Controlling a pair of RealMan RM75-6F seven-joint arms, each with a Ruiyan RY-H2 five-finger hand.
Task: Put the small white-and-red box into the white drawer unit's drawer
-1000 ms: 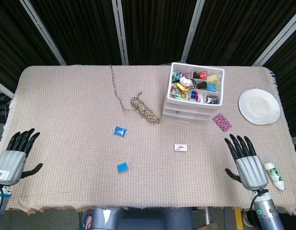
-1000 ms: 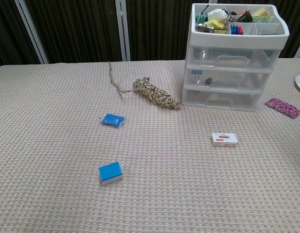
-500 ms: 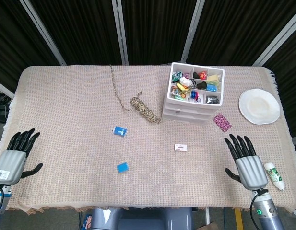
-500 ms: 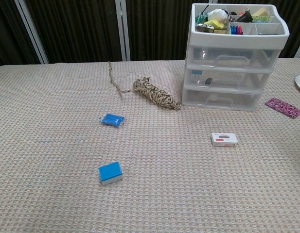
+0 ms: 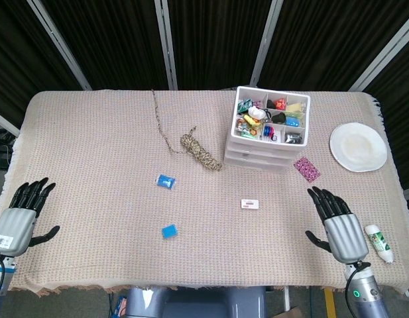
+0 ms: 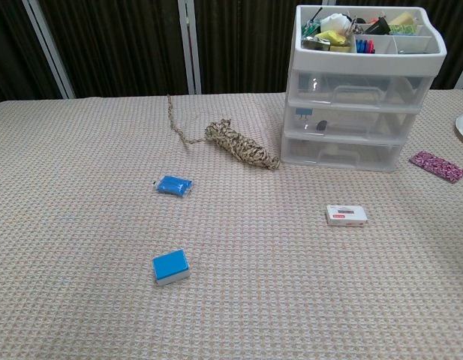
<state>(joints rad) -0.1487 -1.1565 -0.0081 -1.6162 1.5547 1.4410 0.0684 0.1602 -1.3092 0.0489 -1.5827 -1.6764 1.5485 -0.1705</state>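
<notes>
Your right hand (image 5: 339,222) edged leftward, fingers spread, empty | left hand (image 5: 18,216) still, likewise spread and empty | white plastic three-drawer unit (image 6: 362,94): drawers closed, top tray of small colourful items | small white-and-red box (image 6: 347,215) on cloth.

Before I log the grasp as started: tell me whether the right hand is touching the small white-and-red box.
Apart. The head view shows bare tablecloth between the right hand and the small white-and-red box; the chest view shows the box alone, no hand near it.
</notes>
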